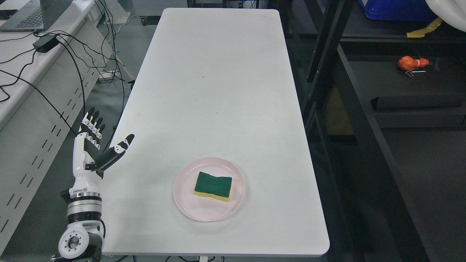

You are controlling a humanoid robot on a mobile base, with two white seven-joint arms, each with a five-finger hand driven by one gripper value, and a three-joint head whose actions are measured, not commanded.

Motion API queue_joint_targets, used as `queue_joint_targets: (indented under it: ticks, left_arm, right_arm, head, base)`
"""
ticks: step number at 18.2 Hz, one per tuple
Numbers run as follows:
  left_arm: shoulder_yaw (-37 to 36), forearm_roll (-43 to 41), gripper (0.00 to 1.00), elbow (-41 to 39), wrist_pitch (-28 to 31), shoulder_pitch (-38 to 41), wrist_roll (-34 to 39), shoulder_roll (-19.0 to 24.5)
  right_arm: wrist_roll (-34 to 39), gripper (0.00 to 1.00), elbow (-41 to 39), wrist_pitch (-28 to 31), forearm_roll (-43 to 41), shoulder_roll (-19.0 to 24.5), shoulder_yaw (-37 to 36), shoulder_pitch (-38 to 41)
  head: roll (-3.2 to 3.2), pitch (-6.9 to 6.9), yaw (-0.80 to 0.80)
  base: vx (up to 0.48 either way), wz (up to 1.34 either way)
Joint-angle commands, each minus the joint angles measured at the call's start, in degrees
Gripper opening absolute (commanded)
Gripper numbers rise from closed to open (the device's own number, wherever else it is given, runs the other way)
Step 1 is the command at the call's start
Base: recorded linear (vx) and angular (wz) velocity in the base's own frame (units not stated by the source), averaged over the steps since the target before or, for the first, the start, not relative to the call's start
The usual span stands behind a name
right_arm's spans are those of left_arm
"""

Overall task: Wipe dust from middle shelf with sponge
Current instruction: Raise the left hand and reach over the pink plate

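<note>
I am seeing the left hand raised at the table's left edge, fingers straight and held together, thumb splayed out toward the table, holding nothing. The right arm is not showing.

The sponge is lying green side up, yellow base down, flat on the pink plate near the front edge of the table. It is sitting roughly central on the plate, tilted slightly, with its long side running left to right. The hand is well apart from it, off to the left.

The shelf rack is standing dark to the right of the table; an orange object is resting on one level. Which board counts as the middle shelf I cannot tell from here.

Step in hand, as I judge it: reach and pick up the sponge. Notes for doing it well:
- I am planning to bring the hand across above the plate rim, not through it.
- I am aiming to pinch across the narrow waist, thumb on one long side and fingers on the other.
- The plate is likely to slide on the smooth top, so I am favouring a downward approach over a sideways push.
- The foam will compress, so I am keeping the squeeze light.
</note>
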Motion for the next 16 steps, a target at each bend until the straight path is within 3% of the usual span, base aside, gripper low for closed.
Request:
queue_joint_targets:
  ticks: [1, 5, 8, 12, 16]
  left_arm:
    - [-1.2, 0.0, 0.98, 0.3, 0.0, 0.0, 0.0, 1.0]
    - [-1.4, 0.0, 0.98, 1.3, -0.8, -0.5, -2.8, 1.0]
    - [-7.0, -3.1, 0.98, 1.5, -3.3, -1.2, -12.7, 6.7]
    - [-18.1, -21.1, 0.97, 3.4, -9.8, -6.8, -14.1, 13.1]
    - [-25.5, -37.4, 0.96, 3.7, -12.9, -12.0, -19.4, 15.4]
  right_arm:
    - [0.0, 1.0, -1.0, 0.0, 0.0, -1.0, 0.0, 0.0]
    - [0.0, 1.0, -1.0, 0.0, 0.0, -1.0, 0.0, 0.0]
    - [0.0, 1.0, -1.0, 0.0, 0.0, -1.0, 0.0, 0.0]
    - [0.0, 1.0, -1.0, 0.0, 0.0, -1.0, 0.0, 0.0]
    - [0.0, 1.0, -1.0, 0.0, 0.0, -1.0, 0.0, 0.0]
  head:
    - [0.0, 0.0, 0.0]
    - [0.0, 0.0, 0.0]
    - [0.0, 0.0, 0.0]
    - [0.0, 0.0, 0.0]
    - [0.0, 0.0, 0.0]
  base:
    - [0.0, 0.0]
    - [0.015, 0.02]
    - [0.0, 0.0]
    - [0.0, 0.0]
    - [0.0, 0.0]
